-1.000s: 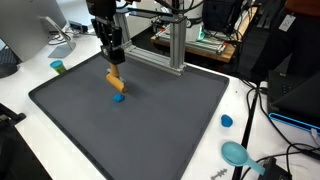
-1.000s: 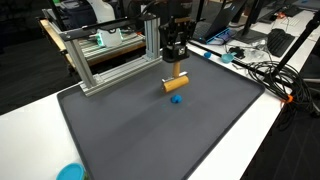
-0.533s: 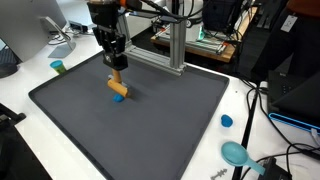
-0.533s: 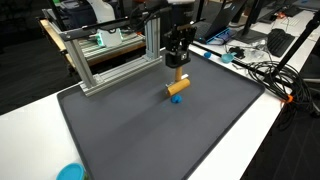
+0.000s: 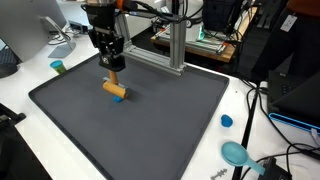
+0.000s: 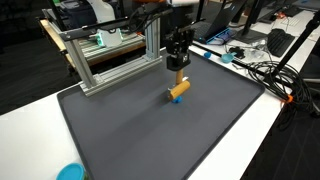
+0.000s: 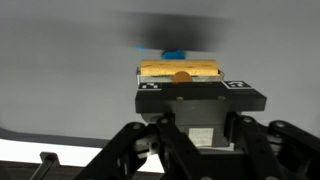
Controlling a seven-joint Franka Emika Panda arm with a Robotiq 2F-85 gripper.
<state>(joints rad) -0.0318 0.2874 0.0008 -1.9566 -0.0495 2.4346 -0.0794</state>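
My gripper (image 5: 112, 70) hangs over the far left part of a dark grey mat (image 5: 160, 120). It is shut on the handle of an orange cylinder (image 5: 113, 89), which lies crosswise just below the fingers. A small blue piece (image 5: 120, 98) sits on the mat right under the cylinder's end. In the opposite exterior view the gripper (image 6: 178, 68) holds the cylinder (image 6: 180, 89) tilted over the blue piece (image 6: 173, 99). In the wrist view the cylinder (image 7: 180, 70) shows as a horizontal bar with the blue piece (image 7: 175, 53) behind it. The fingertips are hidden there.
An aluminium frame (image 5: 176, 45) stands along the mat's far edge and also shows in the opposite exterior view (image 6: 110, 62). A small teal-topped thing (image 5: 58, 67) sits left of the mat. A blue cap (image 5: 227, 121) and a teal scoop (image 5: 237, 153) lie to the right. Cables run nearby (image 6: 265, 72).
The gripper has turned at the wrist, and the orange cylinder has swung from a slant to lying more crosswise. The blue piece on the mat has stayed put.
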